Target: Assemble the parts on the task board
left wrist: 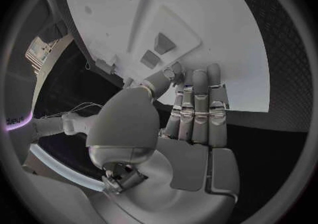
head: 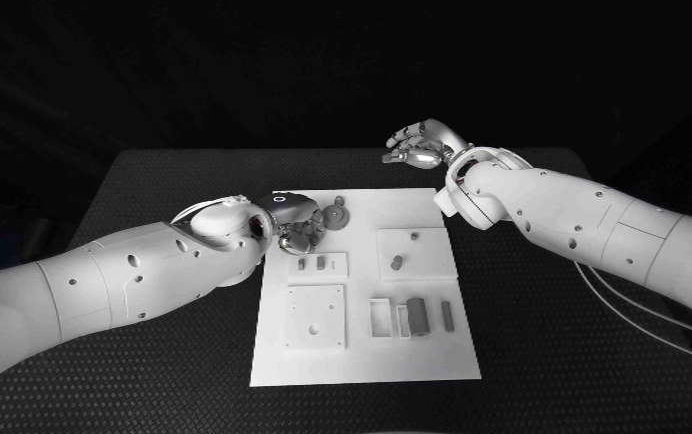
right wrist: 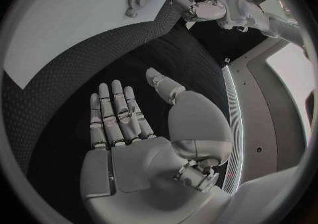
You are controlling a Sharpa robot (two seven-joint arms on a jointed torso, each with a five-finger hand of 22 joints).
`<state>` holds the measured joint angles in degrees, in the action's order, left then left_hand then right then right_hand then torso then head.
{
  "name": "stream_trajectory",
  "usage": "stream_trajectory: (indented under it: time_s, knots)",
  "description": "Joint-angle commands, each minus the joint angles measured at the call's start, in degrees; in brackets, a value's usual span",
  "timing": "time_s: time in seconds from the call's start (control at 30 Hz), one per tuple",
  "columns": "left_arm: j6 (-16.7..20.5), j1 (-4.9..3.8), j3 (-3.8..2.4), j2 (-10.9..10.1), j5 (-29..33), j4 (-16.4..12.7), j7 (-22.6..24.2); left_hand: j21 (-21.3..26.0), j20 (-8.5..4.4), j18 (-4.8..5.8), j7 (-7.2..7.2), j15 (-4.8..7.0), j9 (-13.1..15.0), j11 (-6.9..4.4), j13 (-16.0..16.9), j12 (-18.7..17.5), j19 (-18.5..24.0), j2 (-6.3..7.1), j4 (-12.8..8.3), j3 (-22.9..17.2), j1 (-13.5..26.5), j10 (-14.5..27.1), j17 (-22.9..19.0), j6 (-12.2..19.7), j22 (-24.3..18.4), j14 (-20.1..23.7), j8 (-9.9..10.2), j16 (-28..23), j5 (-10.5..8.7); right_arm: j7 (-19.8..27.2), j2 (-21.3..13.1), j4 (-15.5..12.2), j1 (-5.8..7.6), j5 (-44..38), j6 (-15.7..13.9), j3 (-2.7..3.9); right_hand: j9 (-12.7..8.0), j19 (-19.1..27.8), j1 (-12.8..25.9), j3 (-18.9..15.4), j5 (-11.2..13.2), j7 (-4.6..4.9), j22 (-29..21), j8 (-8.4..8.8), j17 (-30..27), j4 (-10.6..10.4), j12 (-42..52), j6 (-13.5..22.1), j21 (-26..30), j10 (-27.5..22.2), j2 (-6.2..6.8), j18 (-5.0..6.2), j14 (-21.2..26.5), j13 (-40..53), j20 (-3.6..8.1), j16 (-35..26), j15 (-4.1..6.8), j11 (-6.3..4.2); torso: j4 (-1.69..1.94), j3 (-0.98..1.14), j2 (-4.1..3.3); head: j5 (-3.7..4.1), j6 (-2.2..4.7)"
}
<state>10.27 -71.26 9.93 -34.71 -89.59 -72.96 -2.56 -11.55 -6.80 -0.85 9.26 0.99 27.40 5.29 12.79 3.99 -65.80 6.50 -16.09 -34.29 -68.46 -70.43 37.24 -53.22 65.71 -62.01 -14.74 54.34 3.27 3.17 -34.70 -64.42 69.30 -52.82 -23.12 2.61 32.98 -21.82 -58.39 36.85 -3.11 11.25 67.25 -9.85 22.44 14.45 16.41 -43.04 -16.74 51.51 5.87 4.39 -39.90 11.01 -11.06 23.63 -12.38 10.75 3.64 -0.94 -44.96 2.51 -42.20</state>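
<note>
Left hand (head: 293, 226): over the far-left corner of the task board, fingers curled side by side with the thumb tip close to them, nothing visible in its grasp; in its own wrist view (left wrist: 192, 110) the fingertips lie over the board's edge.
Right hand (head: 421, 145): raised above the desk beyond the board's far-right corner, well apart from the board; its wrist view (right wrist: 122, 120) shows a flat palm, fingers straight and slightly spread, holding nothing.
Task board (head: 433, 354): white plate, mid-desk, long side running away from the robot.
Gear parts (head: 335, 216): round toothed pieces near the board's far edge, just beside the left hand's fingers; contact cannot be told.
Small parts, left block (head: 312, 264): short pieces on a raised square behind the middle of the board's left edge.
Small parts, right block (head: 397, 263): two pieces on a raised square towards the right edge.
Bar parts (head: 418, 316): upright oblong pieces beside an open frame, near-right area.
Drilled plate (head: 315, 316): square, near-left area of the board.
Desk (head: 577, 374): black, textured surface.
</note>
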Motion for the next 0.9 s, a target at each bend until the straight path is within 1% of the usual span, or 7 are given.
stream_trajectory:
  time_s: [0.03,0.13,0.47,0.77,0.9]
  knots:
    - [-1.4,0.32,0.24,0.0,1.2,0.2,-1.3,0.5,0.31,-0.87,0.49,-0.31,-0.2,0.34,-0.2,-0.3,0.3,0.86,0.1,0.3,0.1,1.2,-0.1,1.1,0.0,0.3,0.4,-0.2,-0.37,0.2,-0.1,0.0,-0.02,0.0,0.6,-0.01,-0.1,-0.2,0.5,0.0,0.2,2.02,0.1,-0.23,-0.1,-0.3,-0.4,0.5,0.3,0.2,0.06,-0.23,0.1,-0.1,-0.06,-0.3,-0.36,0.17,0.04,0.02,-0.03,0.06,-0.09]
    - [-1.3,0.32,0.24,0.0,1.2,0.3,-1.4,0.9,0.58,-0.99,0.42,-0.56,-0.3,0.58,-0.2,-0.2,0.5,1.16,0.4,0.5,0.5,2.0,-0.2,2.0,0.0,0.7,0.7,-0.2,-0.37,0.1,-0.1,0.0,-0.02,0.0,0.5,-0.01,-0.2,-0.2,0.5,0.0,0.2,2.04,0.1,-0.23,-0.1,-0.3,-0.4,0.6,0.4,0.1,0.09,-0.22,0.1,-0.2,-0.07,-0.4,-0.38,0.19,0.02,0.03,-0.01,0.04,-0.07]
    - [-0.6,0.32,0.24,-0.2,1.1,0.3,-1.5,1.3,0.87,-1.30,0.67,-0.83,-0.4,0.88,-0.2,-0.2,0.4,1.88,0.4,0.5,0.3,3.1,-0.2,3.5,0.1,0.9,1.1,-0.1,-0.37,0.0,-0.1,0.0,-0.02,0.0,0.6,-0.02,-0.4,-0.2,0.6,-0.1,0.2,2.13,0.2,-0.21,-0.3,-0.6,-0.5,0.9,0.6,-0.1,0.27,-0.19,0.4,-0.7,-0.12,-0.6,-0.52,0.31,-0.01,0.03,-0.01,0.01,-0.05]
    - [-0.1,0.32,0.22,-0.9,1.0,0.5,-1.6,1.5,0.94,-1.41,0.74,-0.87,-0.3,0.92,-0.2,-0.1,0.3,2.20,0.2,0.4,0.0,3.3,-0.2,3.9,0.1,0.9,1.0,-0.1,-0.38,0.0,-0.6,-0.1,-0.04,0.0,0.7,-0.05,-0.5,-0.1,0.5,-0.1,0.2,2.12,0.3,-0.27,-0.3,-0.6,-0.5,0.9,0.7,-0.1,0.24,-0.17,0.5,-0.8,-0.12,-0.7,-0.55,0.32,0.00,0.00,-0.02,0.06,-0.05]
    - [0.5,0.32,0.21,-1.6,1.0,0.8,-1.4,1.5,0.97,-1.43,0.81,-0.88,-0.3,0.93,-0.1,0.0,0.3,2.29,0.2,0.3,-0.2,3.3,-0.2,3.8,0.2,0.9,0.9,0.0,-0.39,0.0,-1.4,-0.3,-0.09,-0.2,1.0,-0.13,-0.5,-0.2,0.1,0.0,0.2,2.07,0.4,-0.41,-0.3,-0.4,-0.5,0.8,0.8,0.0,0.25,-0.11,0.5,-1.1,-0.11,-0.7,-0.55,0.30,0.10,-0.02,0.02,0.05,-0.03]
